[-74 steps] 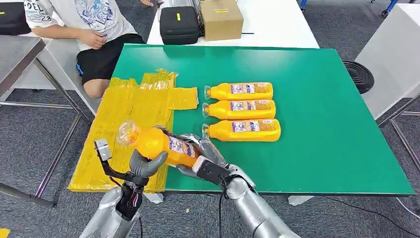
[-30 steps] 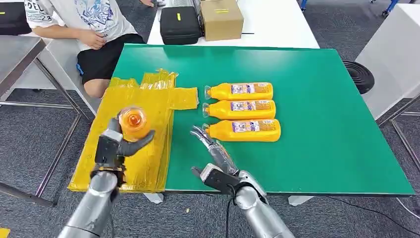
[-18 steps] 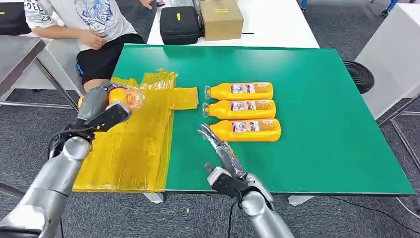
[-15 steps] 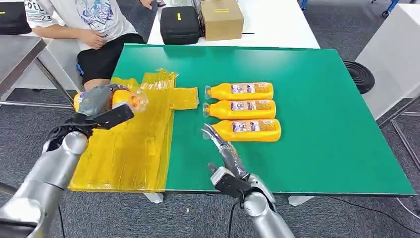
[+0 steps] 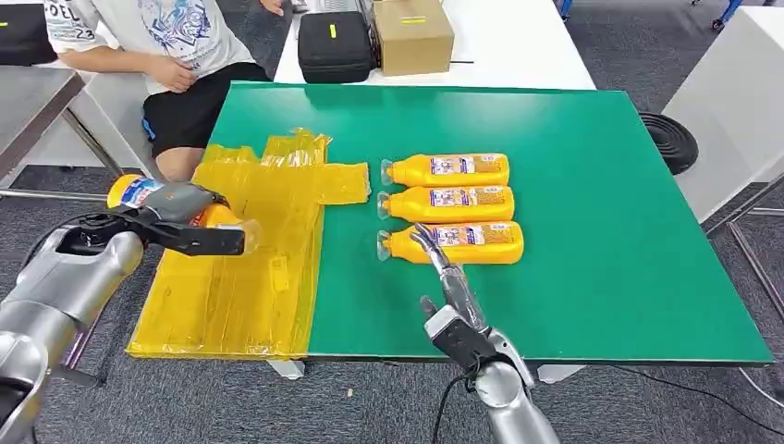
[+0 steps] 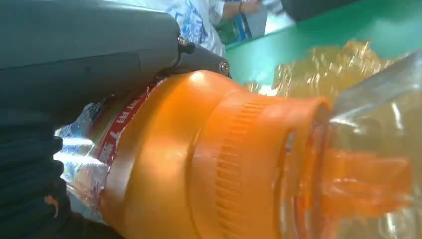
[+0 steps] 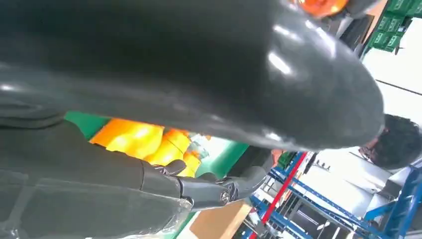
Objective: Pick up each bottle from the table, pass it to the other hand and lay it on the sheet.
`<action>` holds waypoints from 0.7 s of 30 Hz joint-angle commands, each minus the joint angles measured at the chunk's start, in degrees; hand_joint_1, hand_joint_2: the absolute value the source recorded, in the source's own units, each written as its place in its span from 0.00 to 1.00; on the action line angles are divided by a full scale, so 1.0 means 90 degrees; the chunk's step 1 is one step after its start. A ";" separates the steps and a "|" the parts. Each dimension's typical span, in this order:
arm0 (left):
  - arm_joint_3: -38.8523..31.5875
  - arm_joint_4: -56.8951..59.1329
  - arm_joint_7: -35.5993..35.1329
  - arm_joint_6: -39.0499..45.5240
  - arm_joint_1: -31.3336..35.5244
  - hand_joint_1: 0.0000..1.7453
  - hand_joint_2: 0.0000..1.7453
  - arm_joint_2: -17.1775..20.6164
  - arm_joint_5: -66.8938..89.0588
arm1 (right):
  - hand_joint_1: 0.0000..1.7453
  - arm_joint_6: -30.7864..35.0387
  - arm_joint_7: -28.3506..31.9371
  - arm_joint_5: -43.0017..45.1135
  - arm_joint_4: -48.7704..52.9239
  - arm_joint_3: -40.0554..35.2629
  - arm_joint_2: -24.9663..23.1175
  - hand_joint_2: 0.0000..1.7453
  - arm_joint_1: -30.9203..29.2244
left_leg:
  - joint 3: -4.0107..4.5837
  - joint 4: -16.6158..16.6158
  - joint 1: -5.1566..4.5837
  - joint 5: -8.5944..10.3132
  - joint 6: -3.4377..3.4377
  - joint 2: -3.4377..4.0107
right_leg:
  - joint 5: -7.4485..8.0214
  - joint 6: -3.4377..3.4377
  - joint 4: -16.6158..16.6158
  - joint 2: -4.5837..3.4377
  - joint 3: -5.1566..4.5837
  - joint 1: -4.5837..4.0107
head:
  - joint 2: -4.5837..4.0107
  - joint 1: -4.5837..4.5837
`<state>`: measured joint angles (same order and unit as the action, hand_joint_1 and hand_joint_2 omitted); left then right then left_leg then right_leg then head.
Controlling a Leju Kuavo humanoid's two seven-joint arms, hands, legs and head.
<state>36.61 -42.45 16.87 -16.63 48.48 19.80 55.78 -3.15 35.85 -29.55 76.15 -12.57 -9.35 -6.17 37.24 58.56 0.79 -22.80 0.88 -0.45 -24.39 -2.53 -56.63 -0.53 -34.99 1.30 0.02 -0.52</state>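
Lying crosswise, bottle (cap rightward)

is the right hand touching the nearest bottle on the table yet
Cannot tell. In the head view the right hand has fingertips overlapping the nearest bottle on the table, but no contact or gap shows plainly; the right wrist view is blocked by the hand.
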 commanded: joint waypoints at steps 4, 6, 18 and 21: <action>0.1174 0.1166 0.0114 -0.0074 -0.0057 1.00 1.00 0.0066 -0.0124 | 0.00 -0.0094 0.0025 0.0034 0.0018 0.0272 0.0014 0.00 0.0075 | -0.0029 -0.0007 0.0000 -0.0008 0.0000 0.0005 | -0.0007 0.0012 0.0007 0.0002 0.0027 -0.0003 | 0.0000 0.0000; 0.1181 0.1145 0.0127 -0.0126 -0.0091 1.00 1.00 0.0041 -0.0254 | 0.00 -0.0097 0.0026 0.0035 -0.0013 0.0297 0.0017 0.00 0.0059 | -0.0034 -0.0005 0.0003 -0.0011 0.0000 0.0001 | -0.0011 0.0015 0.0008 0.0009 0.0036 -0.0007 | 0.0000 0.0000; 0.1229 0.1345 -0.0008 -0.0160 -0.0118 1.00 1.00 -0.0402 -0.0791 | 0.00 -0.0090 0.0008 0.0043 -0.0081 0.0325 0.0011 0.00 -0.0043 | -0.0020 -0.0001 0.0002 -0.0008 0.0001 -0.0008 | -0.0009 0.0012 0.0005 0.0017 0.0027 -0.0006 | 0.0000 0.0000; 0.1220 0.1321 0.0007 -0.0176 -0.0091 1.00 1.00 -0.0439 -0.0832 | 0.00 -0.0079 0.0010 0.0038 -0.0070 0.0323 0.0012 0.00 0.0004 | -0.0027 -0.0004 0.0000 -0.0006 0.0001 -0.0014 | -0.0011 0.0013 0.0007 0.0023 0.0033 -0.0004 | 0.0000 -0.0002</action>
<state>45.37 -34.58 17.23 -17.77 45.58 19.19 50.32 -3.89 35.98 -29.31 77.09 -10.78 -9.51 -5.20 37.23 58.56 0.79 -22.80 0.88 -0.47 -24.39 -2.53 -56.62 -0.50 -34.99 1.31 0.02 -0.55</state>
